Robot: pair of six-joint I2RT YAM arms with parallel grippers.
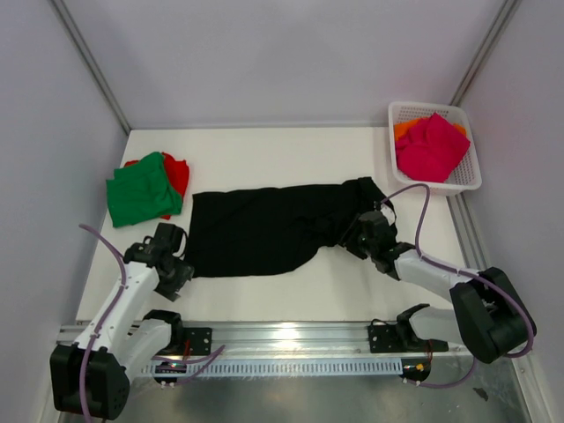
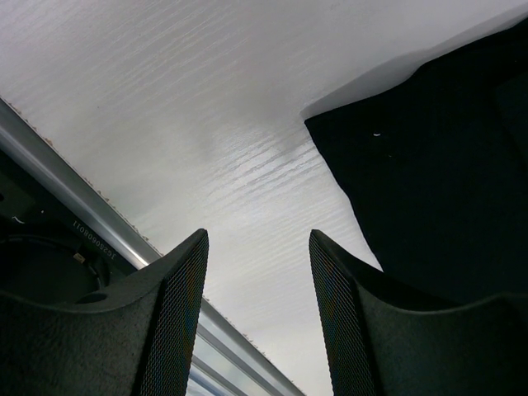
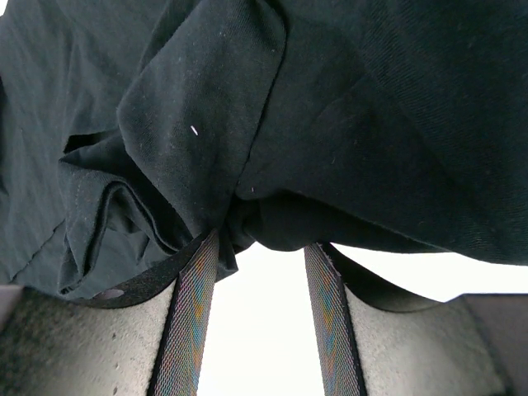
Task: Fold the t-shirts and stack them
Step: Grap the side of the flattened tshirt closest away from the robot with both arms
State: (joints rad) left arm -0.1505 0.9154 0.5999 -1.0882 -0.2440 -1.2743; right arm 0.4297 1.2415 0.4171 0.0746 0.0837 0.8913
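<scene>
A large black t-shirt lies spread across the middle of the table. My right gripper is at its rumpled right edge. In the right wrist view its jaws stand open, with a bunched fold of the black t-shirt between the fingertips. My left gripper is open and empty just left of the shirt's near-left corner. In the left wrist view the gripper is over bare table, with the black cloth to the right. A folded green t-shirt lies on a red one at the left.
A white lattice basket stands at the back right, holding a magenta-pink t-shirt over an orange one. A metal rail runs along the table's near edge. Grey walls enclose the table on three sides.
</scene>
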